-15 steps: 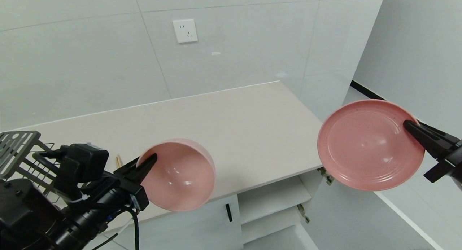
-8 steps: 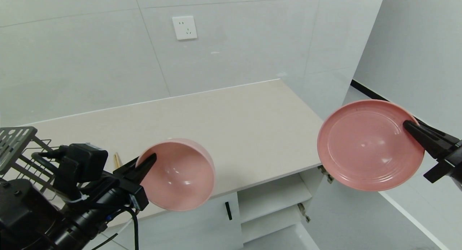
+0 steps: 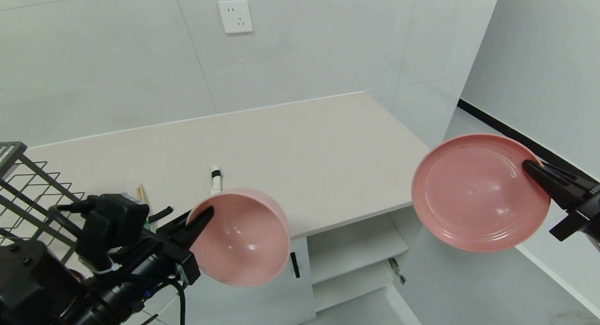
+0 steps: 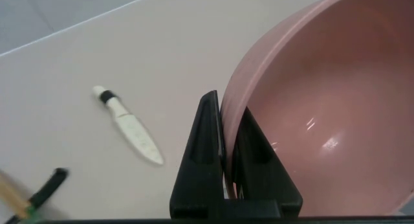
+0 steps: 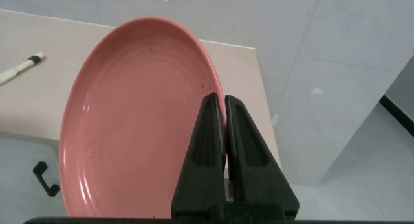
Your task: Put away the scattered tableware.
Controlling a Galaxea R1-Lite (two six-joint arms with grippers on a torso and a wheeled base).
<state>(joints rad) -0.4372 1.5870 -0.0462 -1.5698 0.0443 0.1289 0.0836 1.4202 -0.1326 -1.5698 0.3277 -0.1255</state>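
Left jaws: clamped on bowl (image 3: 241,238) rim
Right jaws: clamped on plate (image 3: 473,191) rim
Worktop (image 3: 304,142): knife (image 4: 129,127) beyond left jaws

I take this for a kitchen. Large pale grey glazed wall tiles (image 3: 117,71) run behind a long beige flat-topped desk (image 3: 304,142), and a white plastic wall socket (image 3: 235,16) is set above it. Under the desk I see a white cabinet door with a black handle (image 3: 281,301) beside open white shelves (image 3: 356,257). A black wire dish rack (image 3: 33,186) stands at the desk's left end. Tableware is about: a pink round bowl (image 3: 243,240), a pink round plate (image 3: 473,193) and a small white knife with a black band (image 3: 215,179).
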